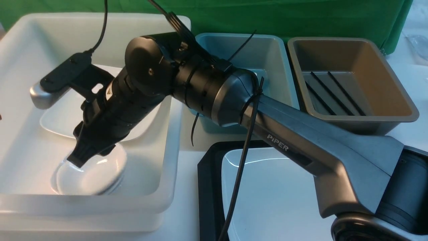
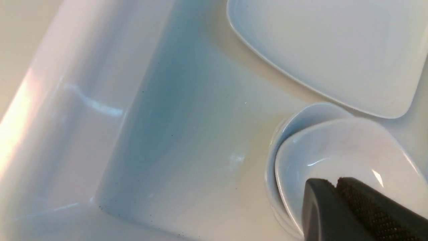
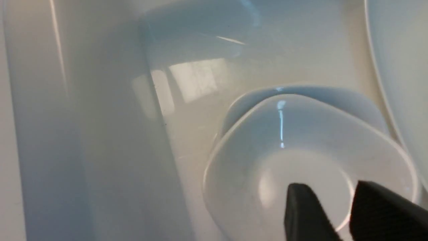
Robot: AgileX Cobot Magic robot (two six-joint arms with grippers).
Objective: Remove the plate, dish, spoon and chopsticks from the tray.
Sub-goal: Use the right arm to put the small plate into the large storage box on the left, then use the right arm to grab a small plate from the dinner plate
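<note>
Right gripper (image 3: 329, 185) narrowly parted above the dish (image 3: 301, 134), gripping nothing.
Dish stacked in the white bin (image 1: 167, 150), lower left; left gripper (image 2: 334, 182) jaws unclear; plate (image 1: 277, 194) on tray (image 1: 209, 187), lower centre; chopsticks (image 1: 332, 93) in brown bin (image 1: 394, 90), upper right.

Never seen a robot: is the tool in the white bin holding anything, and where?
Apparently nothing: the right tool stands open just over the small dish, gripping no part.

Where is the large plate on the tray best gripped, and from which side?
The plate lies flat on the tray and looks too wide to span, so pinch its raised left rim, coming from the left.
</note>
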